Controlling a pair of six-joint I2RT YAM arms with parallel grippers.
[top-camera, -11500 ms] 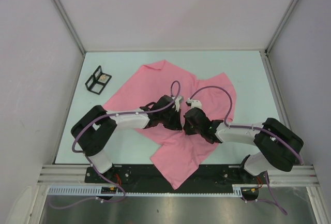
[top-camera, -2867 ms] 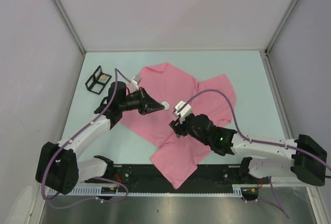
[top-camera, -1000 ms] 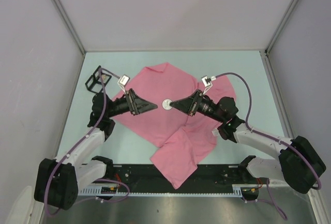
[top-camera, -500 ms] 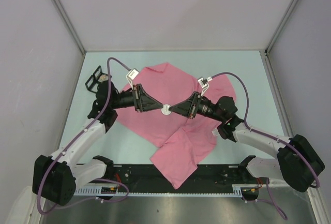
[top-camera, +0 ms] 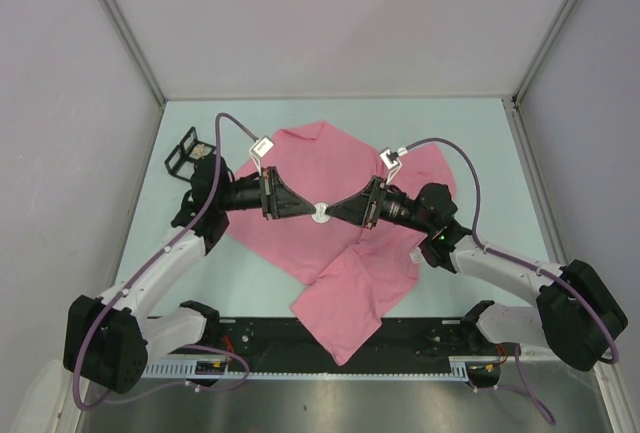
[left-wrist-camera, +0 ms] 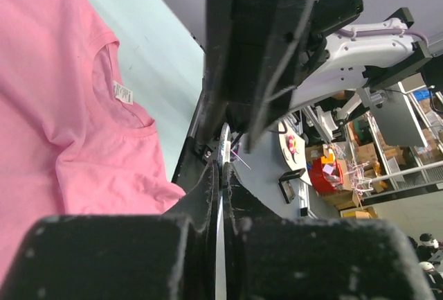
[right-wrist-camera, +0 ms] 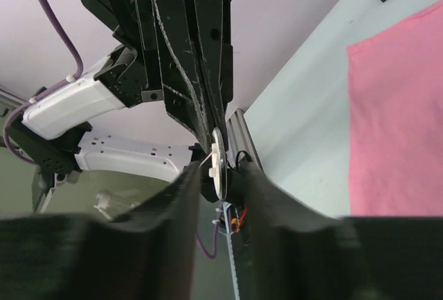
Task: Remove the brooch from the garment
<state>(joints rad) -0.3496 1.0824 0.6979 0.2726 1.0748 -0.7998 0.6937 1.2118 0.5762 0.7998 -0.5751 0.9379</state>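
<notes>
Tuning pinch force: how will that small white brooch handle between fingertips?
The brooch looks like a thin rigid disc, so probably stiff and light. Pinched in the left gripper, its smooth-looking faces could slip or pivot. Being round, it may roll if dropped, though the garment below should damp that.

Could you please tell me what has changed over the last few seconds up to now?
The left gripper, drawn back a second ago, swung right again and now pinches the brooch. The right gripper brought the brooch slightly nearer the arm bases, its fingers either side of it. The garment and the black stand stayed put.
</notes>
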